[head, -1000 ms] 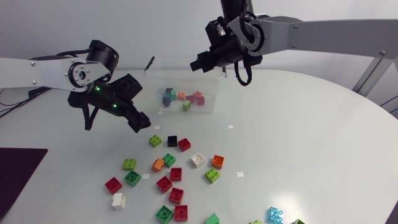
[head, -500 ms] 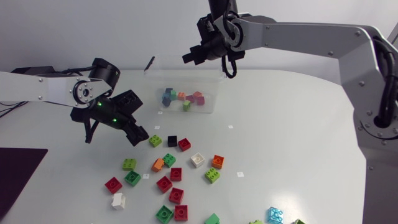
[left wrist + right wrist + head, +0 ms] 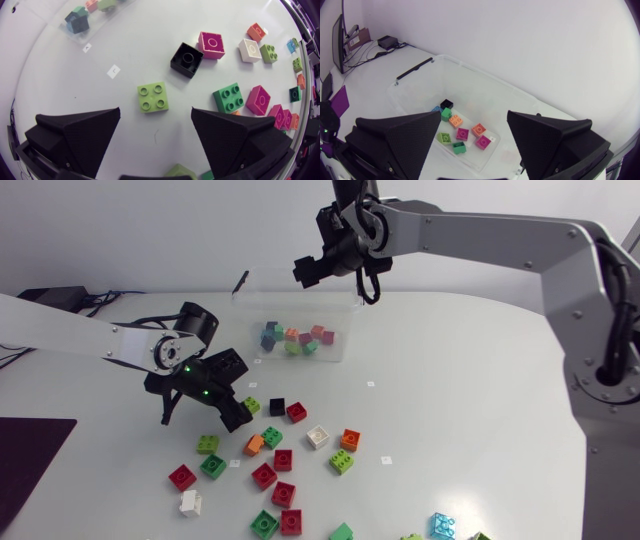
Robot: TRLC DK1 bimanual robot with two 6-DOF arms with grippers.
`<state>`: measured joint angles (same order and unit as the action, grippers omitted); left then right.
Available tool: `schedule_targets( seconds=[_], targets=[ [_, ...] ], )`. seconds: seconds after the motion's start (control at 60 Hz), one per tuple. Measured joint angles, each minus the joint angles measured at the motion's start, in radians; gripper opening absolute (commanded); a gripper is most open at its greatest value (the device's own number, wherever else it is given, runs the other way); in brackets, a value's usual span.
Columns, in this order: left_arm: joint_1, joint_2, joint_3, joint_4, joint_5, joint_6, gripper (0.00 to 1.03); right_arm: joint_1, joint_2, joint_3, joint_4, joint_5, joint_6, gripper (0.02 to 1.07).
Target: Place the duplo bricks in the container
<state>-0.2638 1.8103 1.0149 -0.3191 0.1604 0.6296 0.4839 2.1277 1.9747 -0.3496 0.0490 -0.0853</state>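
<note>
Lime duplo brick (image 3: 153, 96) lies just ahead of the wide-spread left gripper (image 3: 155, 115); the right gripper (image 3: 474, 115), equally wide, hangs above the container (image 3: 470, 71).

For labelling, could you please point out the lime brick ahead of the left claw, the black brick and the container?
lime brick (image 3: 152, 97), left wrist view, studded top.
black brick (image 3: 186, 59), left wrist view, top stud.
container (image 3: 470, 95), right wrist view, bare clear part.

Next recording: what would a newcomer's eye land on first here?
The scatter of loose coloured plastic bricks across the front half of the white table, then the left gripper open over a lime-green four-stud brick. Behind, the right gripper hangs open above the clear plastic container, which holds several bricks.
</note>
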Motion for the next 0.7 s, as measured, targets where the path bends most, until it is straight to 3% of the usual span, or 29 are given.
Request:
schedule_targets(
  seconds=[0.217, 0.35, 0.467, 0.583, 0.7],
  targets=[
    [-0.002, 0.063, 0.045, 0.008, 0.005, 0.0, 0.96, 0.021, -0.194, -0.185, -0.018, 0.0, 0.0, 1.02],
    [-0.002, 0.089, 0.057, 0.008, 0.023, 0.0, 0.87, 0.031, -0.287, -0.316, -0.031, 0.001, 0.011, 1.02],
    [-0.008, 0.108, 0.066, 0.012, 0.031, 0.0, 0.75, 0.047, -0.351, -0.439, -0.04, 0.001, 0.015, 1.02],
    [-0.013, 0.117, 0.076, 0.015, 0.039, 0.0, 0.54, 0.08, -0.407, -0.563, -0.04, 0.001, 0.015, 1.02],
    [-0.013, 0.117, 0.077, 0.015, 0.041, 0.0, 0.23, 0.108, -0.43, -0.625, -0.037, 0.001, 0.015, 1.02]
  ],
)
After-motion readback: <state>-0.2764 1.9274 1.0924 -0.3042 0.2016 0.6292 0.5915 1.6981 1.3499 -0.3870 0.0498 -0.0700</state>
